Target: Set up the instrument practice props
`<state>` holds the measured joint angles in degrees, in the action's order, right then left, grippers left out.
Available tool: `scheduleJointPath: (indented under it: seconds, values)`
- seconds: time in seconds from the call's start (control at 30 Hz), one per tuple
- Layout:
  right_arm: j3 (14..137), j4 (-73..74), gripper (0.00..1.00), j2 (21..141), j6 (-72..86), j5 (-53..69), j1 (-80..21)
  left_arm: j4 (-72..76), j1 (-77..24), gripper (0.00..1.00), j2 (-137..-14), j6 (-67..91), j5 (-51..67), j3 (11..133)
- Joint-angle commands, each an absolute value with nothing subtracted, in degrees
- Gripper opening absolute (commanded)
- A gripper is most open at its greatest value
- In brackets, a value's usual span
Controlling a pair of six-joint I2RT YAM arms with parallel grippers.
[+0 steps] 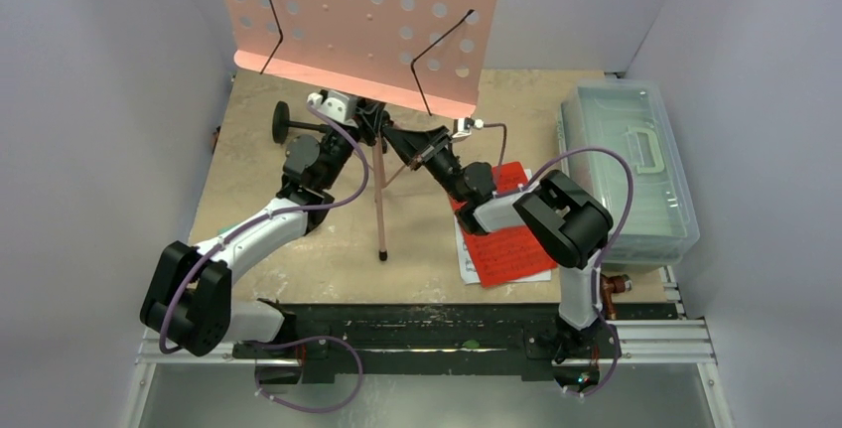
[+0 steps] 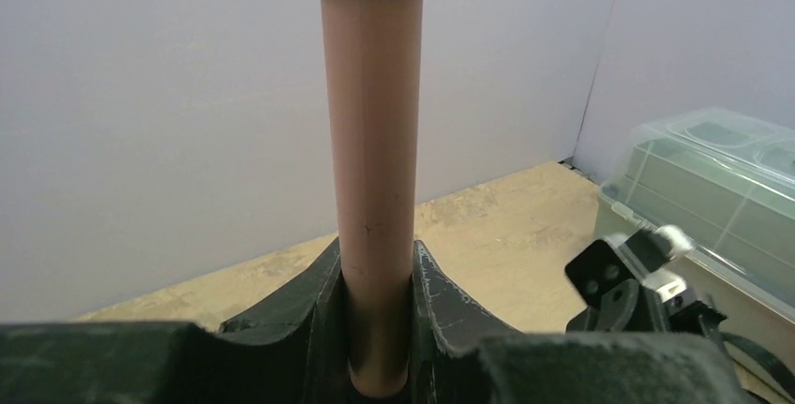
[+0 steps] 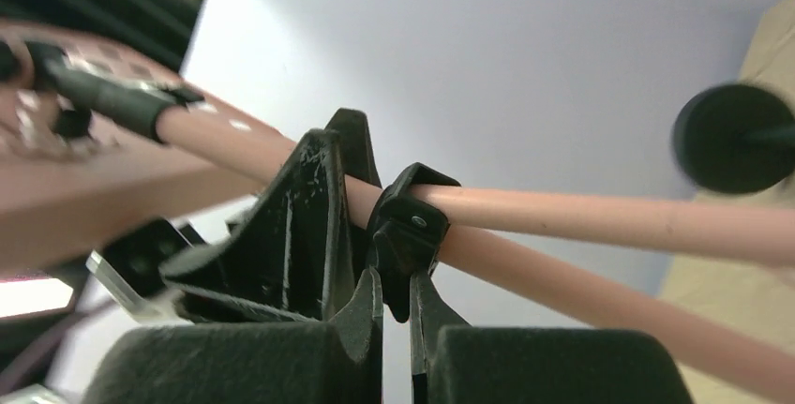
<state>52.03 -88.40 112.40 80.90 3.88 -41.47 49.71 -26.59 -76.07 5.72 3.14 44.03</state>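
The pink perforated music stand (image 1: 367,11) stands at the back, one pink leg (image 1: 380,210) reaching toward me. My left gripper (image 1: 359,122) is shut on its pink pole (image 2: 370,123), which runs up between the fingers in the left wrist view. My right gripper (image 1: 399,138) is shut on the black clamp knob (image 3: 403,235) of the stand's leg collar. The red and white sheet-music pages (image 1: 508,239) lie flat under my right arm. The small black round-base stand (image 1: 282,122) lies on its side at the back left and also shows in the right wrist view (image 3: 731,137). The teal tube peeks out beside my left forearm.
A clear plastic lidded box (image 1: 626,165) sits along the right edge and shows in the left wrist view (image 2: 722,188). White walls close in the left, back and right. The black rail (image 1: 417,334) with the arm bases runs along the near edge.
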Motion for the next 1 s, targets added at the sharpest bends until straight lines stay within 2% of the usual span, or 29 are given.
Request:
scheduleJointPath:
  seconds: [0.0,0.1,0.33,0.5,0.57,0.73,0.97]
  values:
    - [50.16,-105.22,0.00,114.00,111.86,-6.11,-43.41,47.03,-28.03,0.00,-75.96,6.89,6.86,45.97]
    - [48.30,-103.89,0.00,111.55,113.92,-7.39,-43.46,46.94,-27.99,0.00,-75.92,7.10,7.20,46.04]
    - [44.79,-103.23,0.40,109.07,105.77,-3.88,-42.97,46.91,-28.03,0.00,-75.71,7.29,7.21,45.97]
    - [36.85,-101.94,0.58,103.68,89.70,-3.16,-42.42,46.85,-27.99,0.00,-75.34,7.27,7.00,46.00]
    - [33.66,-101.86,0.63,101.36,77.88,-3.06,-42.13,46.92,-28.04,0.00,-75.37,7.43,7.12,46.02]
    - [31.27,-99.71,0.67,96.54,39.93,0.87,-42.03,46.93,-27.95,0.00,-75.37,7.77,7.09,45.97]
    - [31.07,-94.87,0.74,90.96,-18.81,14.38,-42.52,47.02,-28.04,0.00,-74.90,7.80,6.99,45.92]
